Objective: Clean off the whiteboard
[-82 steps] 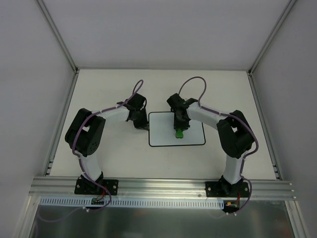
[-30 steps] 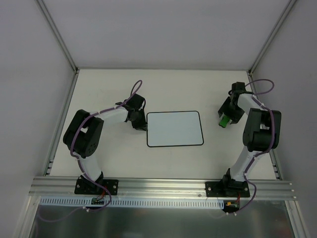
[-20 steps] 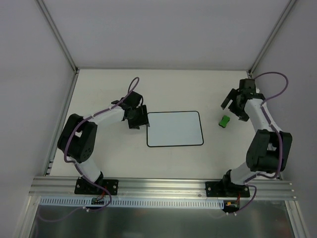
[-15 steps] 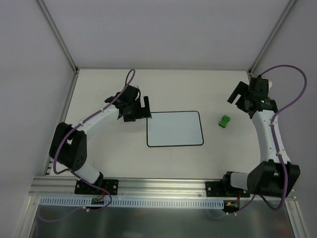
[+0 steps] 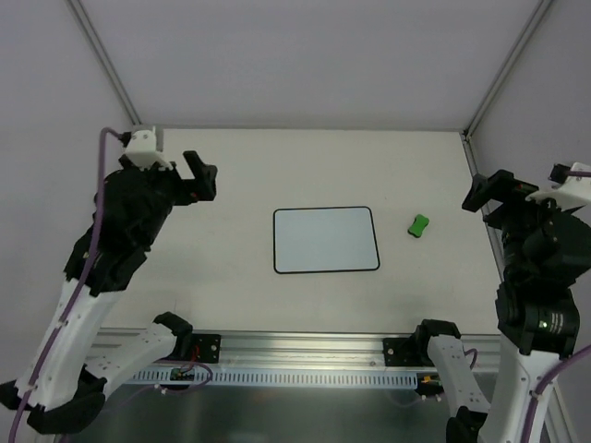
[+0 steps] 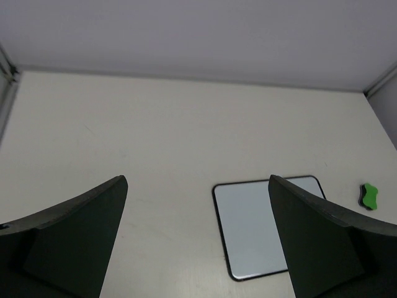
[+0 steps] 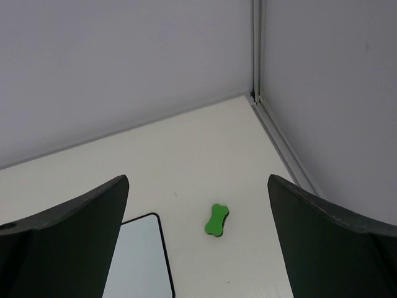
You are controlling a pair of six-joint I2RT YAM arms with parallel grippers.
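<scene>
The whiteboard [image 5: 325,239] lies flat in the middle of the table, white with a thin black border and no marks on it. It also shows in the left wrist view as whiteboard [image 6: 257,223] and in the right wrist view as whiteboard [image 7: 138,261]. A small green eraser [image 5: 419,224] lies on the table just right of it, seen again as eraser [image 7: 216,220] and eraser [image 6: 370,195]. My left gripper [image 5: 201,177] is raised high over the far left, open and empty [image 6: 197,186]. My right gripper [image 5: 488,196] hangs high at the right edge, open and empty [image 7: 197,183].
Grey enclosure walls close the table at the back and sides, with a metal corner post [image 7: 256,49] at the far right. An aluminium rail [image 5: 305,346] with both arm bases runs along the near edge.
The right gripper let go of the green eraser right of the board, and the left gripper opened at the board's left edge. Both arms then rose and drew back to the sides.
</scene>
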